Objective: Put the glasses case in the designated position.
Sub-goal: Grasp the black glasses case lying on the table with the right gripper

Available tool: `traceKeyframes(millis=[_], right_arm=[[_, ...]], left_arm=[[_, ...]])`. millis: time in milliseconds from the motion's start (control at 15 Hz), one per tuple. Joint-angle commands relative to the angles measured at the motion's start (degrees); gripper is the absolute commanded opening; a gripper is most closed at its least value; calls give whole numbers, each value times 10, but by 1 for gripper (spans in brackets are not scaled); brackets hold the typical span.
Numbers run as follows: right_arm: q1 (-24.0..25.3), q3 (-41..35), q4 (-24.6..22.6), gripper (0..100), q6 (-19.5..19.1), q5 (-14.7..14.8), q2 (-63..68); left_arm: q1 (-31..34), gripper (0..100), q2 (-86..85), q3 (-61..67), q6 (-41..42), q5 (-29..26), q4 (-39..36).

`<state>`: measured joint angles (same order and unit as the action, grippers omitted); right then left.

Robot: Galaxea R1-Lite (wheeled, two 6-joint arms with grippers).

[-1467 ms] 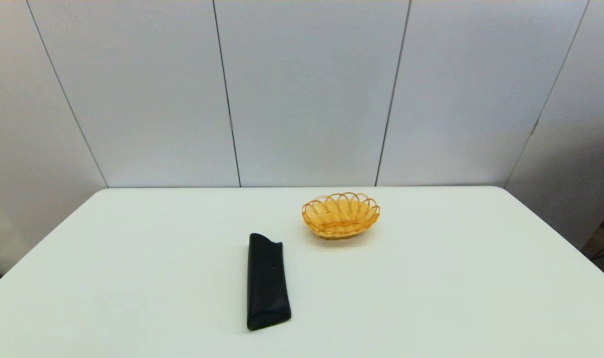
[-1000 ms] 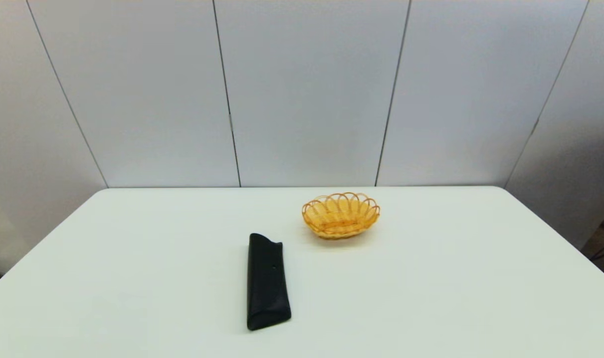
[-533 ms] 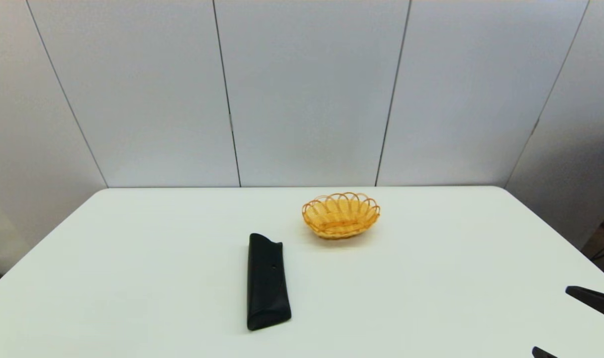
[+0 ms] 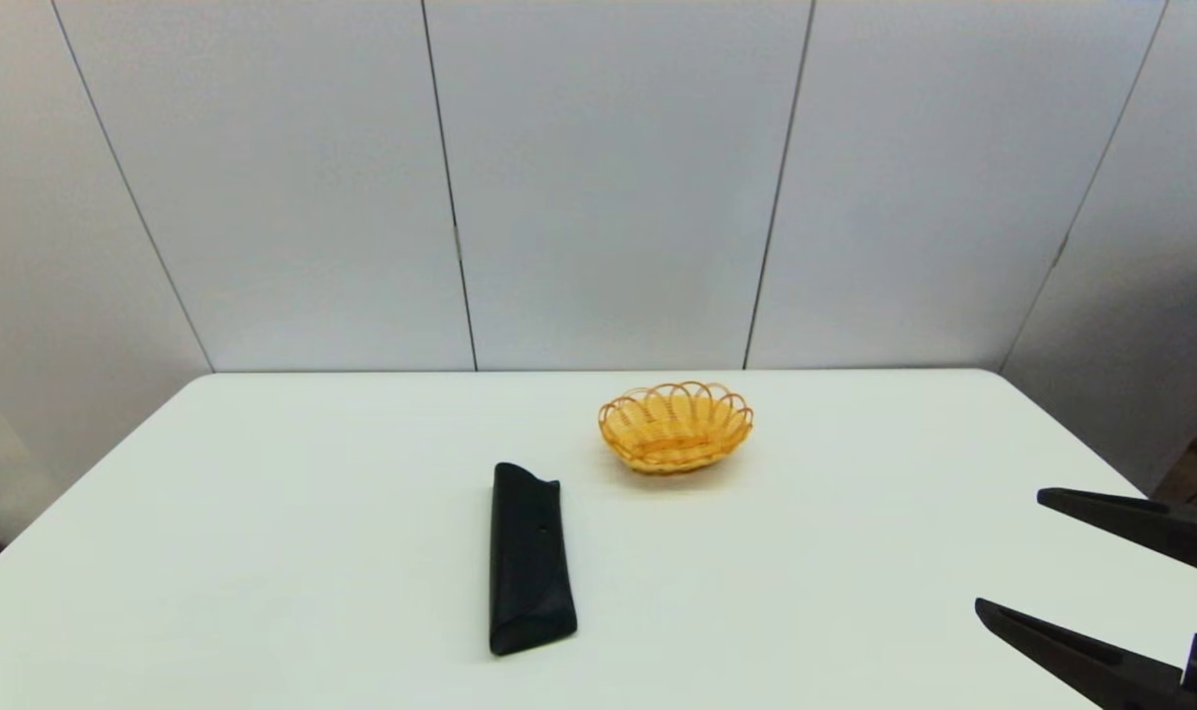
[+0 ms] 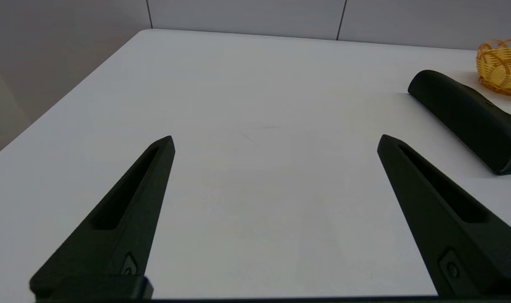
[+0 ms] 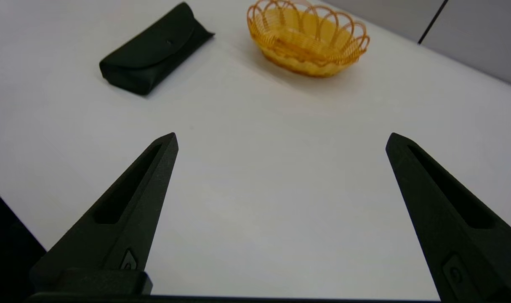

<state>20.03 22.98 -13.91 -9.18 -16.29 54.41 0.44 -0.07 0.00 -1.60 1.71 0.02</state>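
While the long, slim, matte black glasses case (image 4: 529,560) lies flat on the white table (image 4: 263,513), no gripper touches it. It sits near the middle of the tabletop, lengthwise from near to far, its wedge-shaped end toward the robot and its folded flap end toward the back wall. Just beyond that far end and off to the right stands a small oval basket of orange-yellow wicker with a looped rim (image 4: 675,426), close to the case but apart from it — a strip of bare white shows between them. The right gripper (image 4: 1008,552) reaches in over the table's near right corner, well apart from both case and basket; its two long black fingers (image 4: 1121,523) are spread wide with nothing between them. From the right wrist view the same gripper (image 6: 280,139) frames bare tabletop, with the case (image 6: 154,50) and the basket (image 6: 308,42) beyond the fingertips. The left gripper (image 5: 274,141) does not show in the head view; its own wrist view has its fingers (image 5: 125,210) likewise spread wide and empty, low over bare table — the case (image 5: 466,115) lies off to one side, the basket (image 5: 501,65) past it.
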Motion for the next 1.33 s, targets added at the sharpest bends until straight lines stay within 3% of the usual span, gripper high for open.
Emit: traceKeyframes(millis=[67, 467, 733, 867, 1067, 1200, 1333], right_arm=[[25, 37, 8, 100, -13, -8, 69], [62, 172, 83, 100, -14, -2, 164], [113, 247, 95, 100, 6, 53, 233], [144, 289, 123, 100, 39, 96, 262], [188, 369, 227, 100, 145, 168, 317], [206, 408, 306, 100, 231, 190, 340], [217, 458, 405, 100, 298, 190, 359]], left_arm=[[1, 100, 1, 0, -1, 1, 0], [0, 100, 1, 0, -1, 0, 0], [1, 100, 1, 0, -1, 0, 0], [0, 100, 1, 0, -1, 1, 0], [1, 100, 1, 0, -1, 1, 0], [0, 100, 1, 0, -1, 1, 0], [1, 100, 1, 0, -1, 1, 0]])
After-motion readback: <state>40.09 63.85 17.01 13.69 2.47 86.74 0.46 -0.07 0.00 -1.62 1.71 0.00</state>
